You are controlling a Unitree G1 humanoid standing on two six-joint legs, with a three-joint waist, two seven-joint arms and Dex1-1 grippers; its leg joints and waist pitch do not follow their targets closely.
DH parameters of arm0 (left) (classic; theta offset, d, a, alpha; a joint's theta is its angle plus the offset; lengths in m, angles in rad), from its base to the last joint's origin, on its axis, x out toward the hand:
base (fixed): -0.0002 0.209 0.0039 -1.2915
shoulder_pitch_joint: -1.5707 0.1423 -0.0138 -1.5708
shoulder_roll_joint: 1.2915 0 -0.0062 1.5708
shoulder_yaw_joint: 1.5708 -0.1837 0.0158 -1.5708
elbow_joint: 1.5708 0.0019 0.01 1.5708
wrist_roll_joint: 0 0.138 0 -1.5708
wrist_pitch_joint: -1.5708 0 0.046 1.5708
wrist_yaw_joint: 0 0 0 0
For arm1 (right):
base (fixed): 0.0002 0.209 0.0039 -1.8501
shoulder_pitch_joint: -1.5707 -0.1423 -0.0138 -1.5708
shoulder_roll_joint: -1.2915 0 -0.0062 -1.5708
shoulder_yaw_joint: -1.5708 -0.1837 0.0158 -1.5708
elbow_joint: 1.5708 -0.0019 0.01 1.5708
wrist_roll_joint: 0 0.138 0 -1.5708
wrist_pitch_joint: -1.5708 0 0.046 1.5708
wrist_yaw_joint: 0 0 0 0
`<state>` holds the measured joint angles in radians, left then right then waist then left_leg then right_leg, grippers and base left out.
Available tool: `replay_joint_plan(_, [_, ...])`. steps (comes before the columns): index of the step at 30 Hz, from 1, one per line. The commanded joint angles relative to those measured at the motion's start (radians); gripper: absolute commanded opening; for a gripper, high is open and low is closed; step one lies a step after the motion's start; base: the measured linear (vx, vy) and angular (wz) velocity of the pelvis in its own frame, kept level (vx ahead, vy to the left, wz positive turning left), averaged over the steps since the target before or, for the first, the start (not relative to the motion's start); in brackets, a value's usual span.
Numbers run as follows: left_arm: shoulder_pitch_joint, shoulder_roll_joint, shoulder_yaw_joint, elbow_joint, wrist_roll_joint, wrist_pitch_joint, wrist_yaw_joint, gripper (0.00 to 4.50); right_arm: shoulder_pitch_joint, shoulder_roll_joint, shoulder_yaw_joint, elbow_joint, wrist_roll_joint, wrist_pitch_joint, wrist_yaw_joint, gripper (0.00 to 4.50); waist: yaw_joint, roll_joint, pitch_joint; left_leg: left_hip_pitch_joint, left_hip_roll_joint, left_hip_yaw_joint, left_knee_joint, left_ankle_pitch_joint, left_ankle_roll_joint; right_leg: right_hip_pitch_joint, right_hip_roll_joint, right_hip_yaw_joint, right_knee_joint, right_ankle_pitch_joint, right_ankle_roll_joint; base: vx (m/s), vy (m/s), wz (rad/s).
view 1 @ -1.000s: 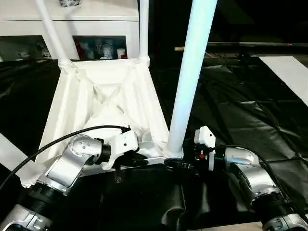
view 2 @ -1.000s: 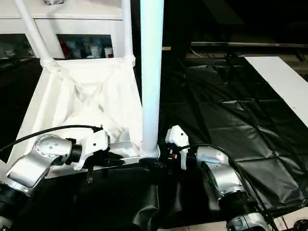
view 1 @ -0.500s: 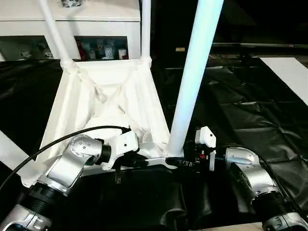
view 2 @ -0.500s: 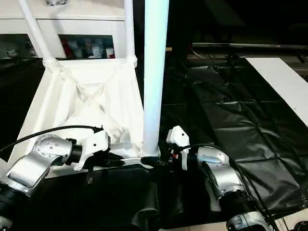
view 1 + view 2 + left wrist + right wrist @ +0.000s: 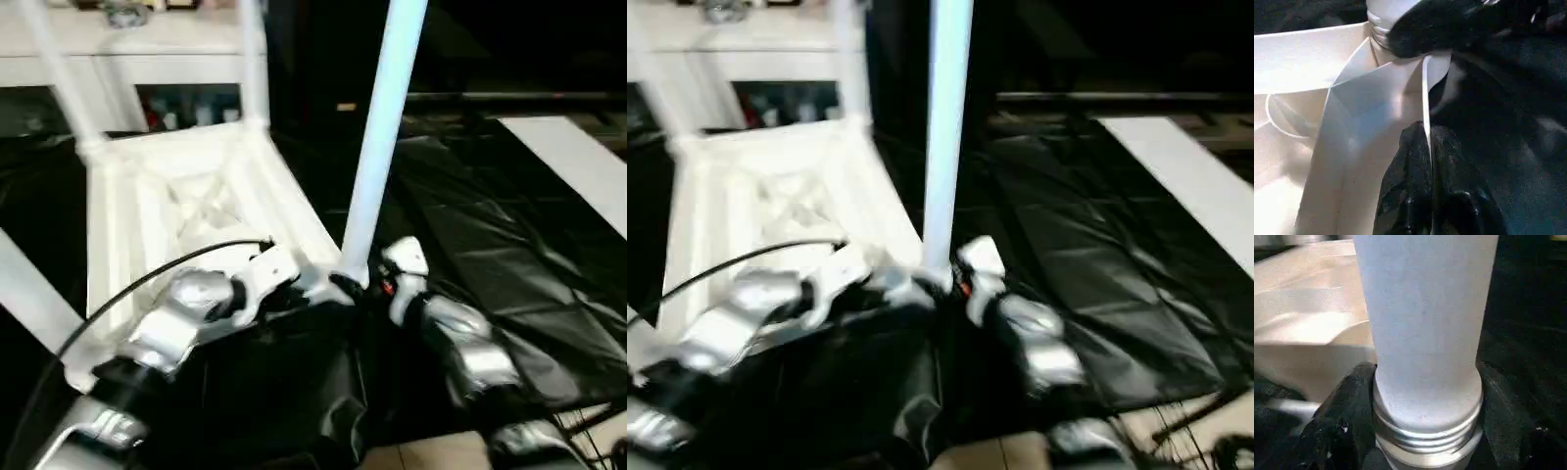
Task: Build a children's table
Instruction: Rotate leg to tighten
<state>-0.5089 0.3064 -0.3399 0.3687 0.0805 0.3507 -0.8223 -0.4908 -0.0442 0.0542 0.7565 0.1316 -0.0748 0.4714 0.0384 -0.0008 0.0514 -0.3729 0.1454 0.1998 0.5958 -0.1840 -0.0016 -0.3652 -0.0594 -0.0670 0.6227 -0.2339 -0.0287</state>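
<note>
Your head camera has swung; left end effector [image 5: 1425,161] still pinches the tabletop [image 5: 127,196] rim, right end effector [image 5: 1420,450] clamps the near leg [image 5: 377,127] at its threaded base, not seated.

We see black sheeting [image 5: 490,245], creased and glossy, spread over the floor on all sides. At the back stands a white cabinet [image 5: 147,49] with glass doors; small items [image 5: 186,110] sit blurred behind the glass, and one small thing [image 5: 125,14] rests on its top. A white board [image 5: 573,162] lies flat on the sheeting to our right. Bare pale floor [image 5: 431,455] shows at the near edge.
</note>
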Motion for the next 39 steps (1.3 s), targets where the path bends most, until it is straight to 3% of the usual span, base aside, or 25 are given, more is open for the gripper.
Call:
replay_joint_plan(1, [0.019,-0.047,-0.068,0.049,0.02,0.04,0.024,0.0,-0.041,0.024,-0.011,0.04,-0.019,0.017,-0.107,2.69,-0.009,0.007,-0.034,0.027,0.1,-0.074,-0.094,-0.458,-0.085,-0.003,-0.122,0.068,-0.111,-0.457,-0.146,0.0,0.0,0.0])
replay_joint_plan(3, [-0.021,-0.117,-0.069,0.107,0.051,0.074,0.116,0.0,-0.077,0.064,0.003,0.102,-0.072,-0.006,-0.234,2.69,-0.008,0.009,-0.033,0.033,0.1,-0.072,-0.094,-0.472,-0.084,-0.007,-0.122,0.069,-0.115,-0.445,-0.145,0.0,0.0,0.0])
replay_joint_plan(5, [-0.026,-0.126,-0.069,0.116,0.054,0.076,0.126,0.0,-0.081,0.069,0.006,0.109,-0.077,-0.01,-0.244,2.69,-0.008,0.01,-0.032,0.042,0.099,-0.07,-0.093,-0.49,-0.087,-0.014,-0.12,0.069,-0.12,-0.446,-0.147,0.0,0.0,0.0])
replay_joint_plan(8, [-0.039,-0.146,-0.08,0.144,0.073,0.071,0.14,0.0,-0.086,0.098,0.036,0.13,-0.12,-0.018,-0.276,2.69,-0.007,0.007,-0.034,0.035,0.099,-0.068,-0.099,-0.47,-0.074,-0.01,-0.116,0.072,-0.114,-0.364,-0.147,0.0,0.0,0.0])
replay_joint_plan(12, [-0.029,-0.131,-0.087,0.134,0.078,0.058,0.115,0.0,-0.069,0.127,0.018,0.104,-0.062,-0.052,-0.171,2.69,-0.004,0.005,-0.034,0.03,0.099,-0.065,-0.097,-0.445,-0.048,-0.005,-0.122,0.076,-0.115,-0.347,-0.155,0.0,0.0,0.0])
replay_joint_plan(13, [-0.027,-0.127,-0.088,0.134,0.079,0.055,0.11,0.0,-0.069,0.128,0.016,0.1,-0.055,-0.062,-0.161,3.04,-0.003,0.005,-0.035,0.029,0.1,-0.065,-0.096,-0.437,-0.04,-0.003,-0.125,0.077,-0.117,-0.354,-0.154,0.0,0.0,0.0])
replay_joint_plan(16, [-0.023,-0.122,-0.086,0.131,0.08,0.05,0.1,0.0,-0.073,0.114,0.024,0.091,-0.058,-0.082,-0.135,3.44,-0.001,0.003,-0.035,0.03,0.102,-0.062,-0.097,-0.405,-0.031,-0.004,-0.122,0.077,-0.115,-0.338,-0.163,0.0,0.0,0.0])
replay_joint_plan(19, [-0.013,-0.111,-0.087,0.109,0.082,0.05,0.079,0.0,-0.079,0.092,0.009,0.076,-0.05,-0.078,-0.129,3.58,-0.001,0.003,-0.036,0.024,0.103,-0.062,-0.099,-0.387,-0.023,0.0,-0.123,0.076,-0.114,-0.344,-0.166,0.0,0.0,0.0])
replay_joint_plan(23, [-0.001,-0.078,-0.1,0.083,0.098,0.042,0.06,0.0,-0.077,0.047,0.006,0.054,-0.04,-0.051,-0.055,3.83,0.001,0.002,-0.038,0.019,0.105,-0.061,-0.099,-0.354,-0.008,0.005,-0.122,0.076,-0.112,-0.318,-0.172,0.0,0.0,0.0])
replay_joint_plan(25, [0.015,-0.045,-0.102,0.054,0.095,0.03,0.029,0.0,-0.051,-0.017,0.042,0.006,-0.05,-0.054,0.066,3.83,0.002,0.002,-0.037,0.019,0.106,-0.057,-0.098,-0.34,-0.002,0.005,-0.12,0.076,-0.111,-0.299,-0.175,0.0,0.0,0.0])
replay_joint_plan(27, [0.044,0.0,-0.101,0.006,0.065,0.012,-0.051,0.0,-0.004,-0.092,0.068,-0.079,-0.009,-0.031,0.26,3.83,0.01,-0.002,-0.043,0.009,0.106,-0.056,-0.092,-0.27,0.035,0.02,-0.121,0.075,-0.102,-0.205,-0.183,0.0,0.0,0.0])
replay_joint_plan(30, [0.068,0.043,-0.109,-0.022,0.036,-0.034,-0.14,0.0,0.027,-0.146,0.092,-0.134,0.013,-0.025,0.385,3.83,0.014,-0.003,-0.047,0.01,0.105,-0.051,-0.087,-0.208,0.072,0.022,-0.118,0.072,-0.092,-0.105,-0.215,0.0,0.0,0.0])
replay_joint_plan(33, [0.099,0.083,-0.104,-0.065,-0.024,-0.069,-0.24,0.0,0.044,-0.182,0.095,-0.172,0.039,-0.007,0.468,3.83,0.02,0.0,-0.046,0.011,0.104,-0.049,-0.084,-0.185,0.088,0.024,-0.118,0.069,-0.092,-0.091,-0.232,0.0,0.0,0.0])
replay_joint_plan(36, [0.129,0.145,-0.106,-0.106,-0.066,-0.101,-0.34,0.0,0.059,-0.231,0.107,-0.213,0.069,0.015,0.572,3.83,0.025,0.003,-0.046,0.017,0.11,-0.048,-0.087,-0.191,0.083,0.02,-0.114,0.069,-0.089,-0.094,-0.234,0.0,0.0,0.0])
replay_joint_plan(37, [0.135,0.161,-0.103,-0.11,-0.068,-0.107,-0.354,0.0,0.067,-0.25,0.116,-0.231,0.075,0.025,0.61,3.83,0.029,0.007,-0.044,0.023,0.11,-0.045,-0.09,-0.205,0.077,0.015,-0.107,0.067,-0.09,-0.105,-0.237,0.0,0.0,0.0])
replay_joint_plan(39, [0.142,0.187,-0.095,-0.115,-0.07,-0.112,-0.377,0.0,0.079,-0.281,0.134,-0.257,0.075,0.034,0.673,3.83,0.04,0.008,-0.04,0.023,0.113,-0.045,-0.095,-0.235,0.054,0.016,-0.108,0.067,-0.091,-0.142,-0.229,0.0,0.0,0.0])
